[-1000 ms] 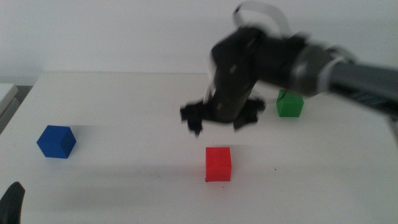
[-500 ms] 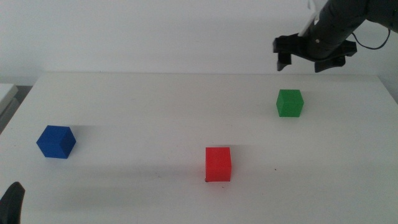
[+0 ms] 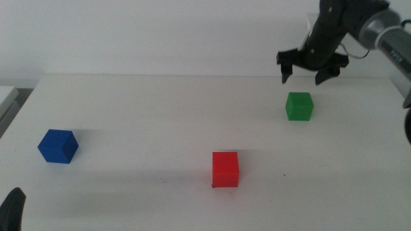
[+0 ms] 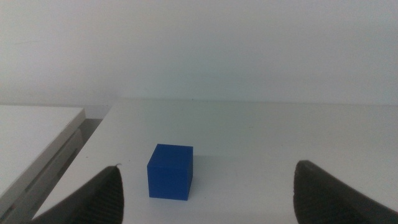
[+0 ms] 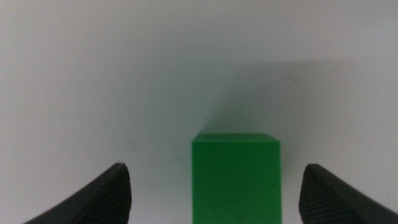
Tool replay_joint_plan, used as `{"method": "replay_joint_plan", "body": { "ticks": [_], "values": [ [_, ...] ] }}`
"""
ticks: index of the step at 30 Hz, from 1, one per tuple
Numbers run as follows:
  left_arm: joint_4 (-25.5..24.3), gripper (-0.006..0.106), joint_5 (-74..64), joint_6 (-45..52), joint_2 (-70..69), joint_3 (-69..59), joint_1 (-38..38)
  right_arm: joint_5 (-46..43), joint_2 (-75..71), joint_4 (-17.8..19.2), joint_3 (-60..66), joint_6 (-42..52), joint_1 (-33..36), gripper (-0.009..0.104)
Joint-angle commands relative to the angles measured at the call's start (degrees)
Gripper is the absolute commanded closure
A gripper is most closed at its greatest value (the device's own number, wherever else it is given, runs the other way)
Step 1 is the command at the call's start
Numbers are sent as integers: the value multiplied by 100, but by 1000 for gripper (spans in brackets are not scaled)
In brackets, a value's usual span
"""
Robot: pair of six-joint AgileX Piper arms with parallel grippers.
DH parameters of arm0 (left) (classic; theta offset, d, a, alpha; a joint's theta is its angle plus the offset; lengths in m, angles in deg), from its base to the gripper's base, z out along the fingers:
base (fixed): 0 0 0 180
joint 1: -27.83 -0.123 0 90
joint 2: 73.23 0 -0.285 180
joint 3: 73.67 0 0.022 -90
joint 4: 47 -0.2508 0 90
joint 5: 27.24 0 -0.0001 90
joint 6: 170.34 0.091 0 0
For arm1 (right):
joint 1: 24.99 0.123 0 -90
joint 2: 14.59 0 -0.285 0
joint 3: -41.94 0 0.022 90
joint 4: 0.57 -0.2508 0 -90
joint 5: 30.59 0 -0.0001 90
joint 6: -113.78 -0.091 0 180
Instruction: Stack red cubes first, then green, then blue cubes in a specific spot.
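Above green cube [image 3: 299,106], right gripper [image 3: 309,68] spread, left gripper [image 3: 11,210] cropped

Three cubes stood apart on the table [image 3: 160,102]: one cube [image 3: 58,145] at the left, a second [image 3: 225,169] nearest the front at centre, a third [image 3: 299,106] behind it to the right. The right gripper [image 3: 307,72] hung spread just behind the third; the left gripper [image 3: 11,208] waited at the front left corner.

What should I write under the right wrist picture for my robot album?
The open right gripper hangs above the green cube on the white table.
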Motion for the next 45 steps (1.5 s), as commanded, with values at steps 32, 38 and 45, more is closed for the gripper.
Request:
{"method": "replay_joint_plan", "body": {
  "ticks": [32, 38, 45],
  "values": [
    [-4, 7, 69, 0, -23, -3, 36, 63, 678, 38, -32, -250, -102, 14],
    [-4, 7, 69, 0, -23, -3, 36, 63, 678, 38, -32, -250, -102, 48],
    [-4, 7, 69, 0, -23, -3, 36, 63, -643, 400, 975, -931, 199, 64]
  ]
}}
